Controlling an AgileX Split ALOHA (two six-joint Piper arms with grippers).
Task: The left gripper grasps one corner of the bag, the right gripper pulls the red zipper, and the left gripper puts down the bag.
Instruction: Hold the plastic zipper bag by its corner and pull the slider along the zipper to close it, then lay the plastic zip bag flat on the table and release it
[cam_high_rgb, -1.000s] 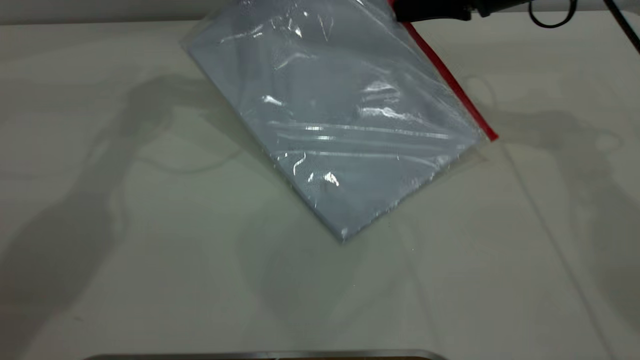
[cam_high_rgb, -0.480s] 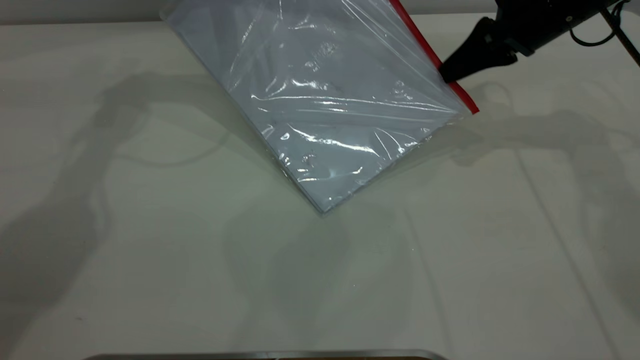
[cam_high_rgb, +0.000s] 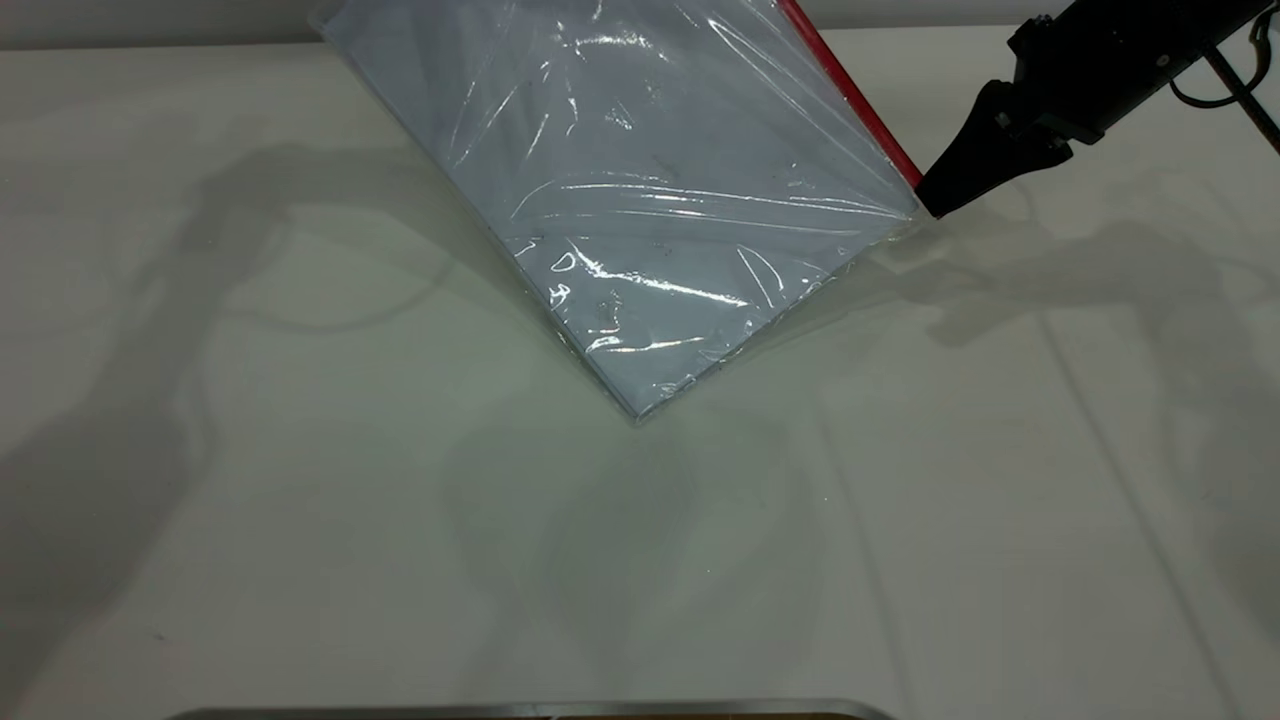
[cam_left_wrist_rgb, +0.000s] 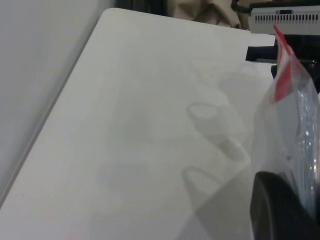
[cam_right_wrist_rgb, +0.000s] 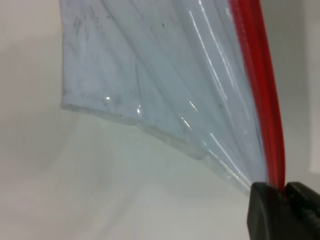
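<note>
The bag (cam_high_rgb: 650, 200), a clear pouch with pale sheets inside, hangs tilted over the table, and its upper part runs out of the top of the exterior view. The red zipper (cam_high_rgb: 850, 95) runs along its right edge. My right gripper (cam_high_rgb: 930, 205) is shut on the lower end of that red strip. In the right wrist view the gripper (cam_right_wrist_rgb: 285, 192) pinches the zipper (cam_right_wrist_rgb: 260, 90). My left gripper is outside the exterior view. In the left wrist view one black finger (cam_left_wrist_rgb: 277, 210) presses against the bag (cam_left_wrist_rgb: 295, 130) below a red-tipped corner (cam_left_wrist_rgb: 282, 80).
The white table (cam_high_rgb: 300, 500) lies below the bag's lowest corner (cam_high_rgb: 635, 415). A metal edge (cam_high_rgb: 520, 710) runs along the front. In the left wrist view the white vented camera on my right arm shows over the table.
My right gripper has slid down the red strip from near its top to its lower end. The bag has shifted up and back, and its plastic is pulled taut toward the right gripper.
</note>
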